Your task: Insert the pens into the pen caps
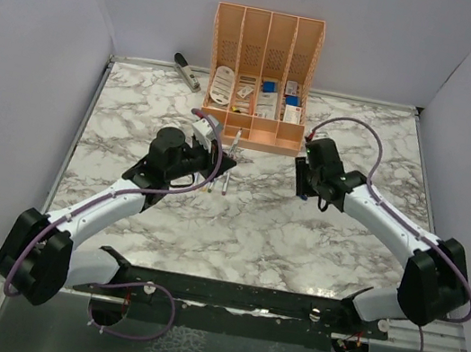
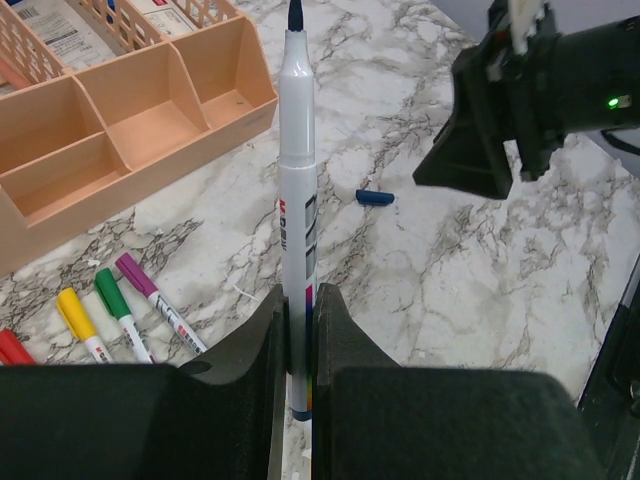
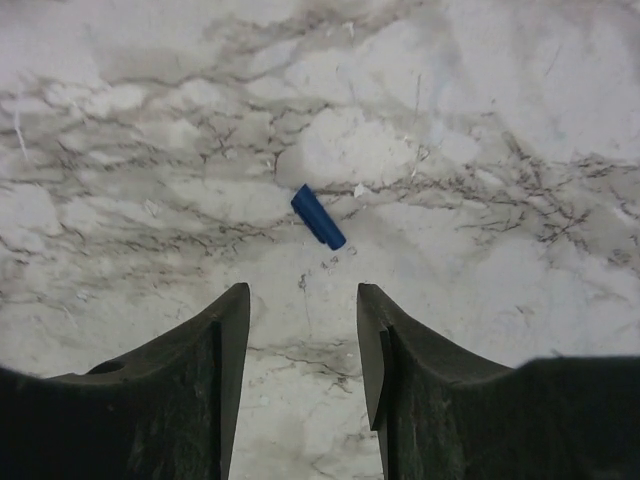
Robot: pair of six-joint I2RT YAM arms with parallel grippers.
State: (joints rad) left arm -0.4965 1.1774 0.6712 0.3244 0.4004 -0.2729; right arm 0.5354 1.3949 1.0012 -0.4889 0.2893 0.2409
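Working over the marble surface [image 1: 298, 233], orange organiser [image 1: 267, 36] at its far edge.

Note left tool [image 2: 300, 300] clamped on the barrel of an uncapped pen [image 2: 297, 150], held roughly upright in the left wrist view with the dark blue tip pointing away from the fingers.

Note right tool [image 3: 300, 295] with jaws apart, gripping nothing, hovering above bare surface.

Count four capped pens [image 2: 150, 292] lying side by side in front of the organiser, wearing red, yellow, green and purple. Look fully seated, though too small in the top view to confirm.

Find the blue cap [image 3: 318, 216] on its side, alone on the surface. Sits just beyond the gap between the right tool's fingers, slightly right of centre, slanted across the closing line and touched by nothing.

Judge the step in hand as the last pairing: blue pen secured on the left, cap pickup pending on the right.

Next move calls for:
- lowering the right tool over the cap
- turning the wrist to close across its short width
- lifting with the open end exposed
- lining that end up with the pen tip

Expect some risk of so small a cap rolling or squirting out under the pinch.
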